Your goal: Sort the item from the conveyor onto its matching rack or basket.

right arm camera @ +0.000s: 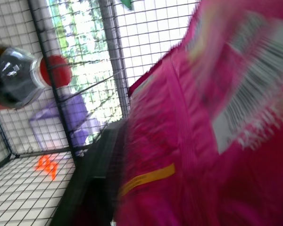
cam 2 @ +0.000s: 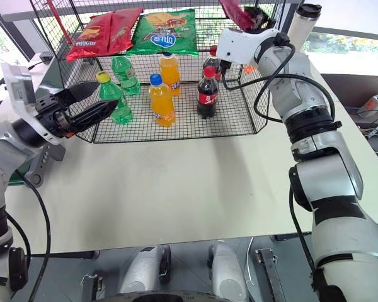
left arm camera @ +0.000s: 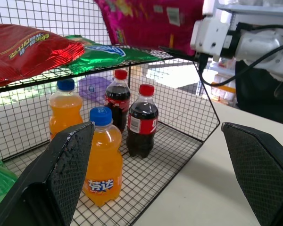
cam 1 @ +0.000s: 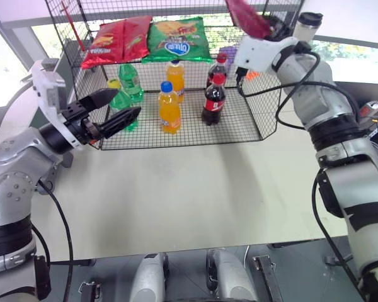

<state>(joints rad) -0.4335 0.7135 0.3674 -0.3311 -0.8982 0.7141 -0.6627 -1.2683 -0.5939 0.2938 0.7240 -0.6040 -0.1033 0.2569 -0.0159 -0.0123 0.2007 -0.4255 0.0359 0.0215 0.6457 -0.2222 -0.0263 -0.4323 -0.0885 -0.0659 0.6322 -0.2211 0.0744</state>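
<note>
Right gripper (cam 1: pixel 264 28) at rack (cam 1: pixel 264 123) upper shelf edge, pink crisp bag (cam 1: pixel 247 16) against its fingers; grip state unclear. Left gripper (cam 1: pixel 116 108) open, empty, left of rack.

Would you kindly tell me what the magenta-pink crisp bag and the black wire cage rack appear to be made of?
The magenta-pink crisp bag looks like thin glossy plastic film: it shines and creases, with a printed barcode. The black wire cage rack appears to be metal wire in a dark coating, judging by its thin rigid grid; whether paint or plastic, I cannot tell.
</note>
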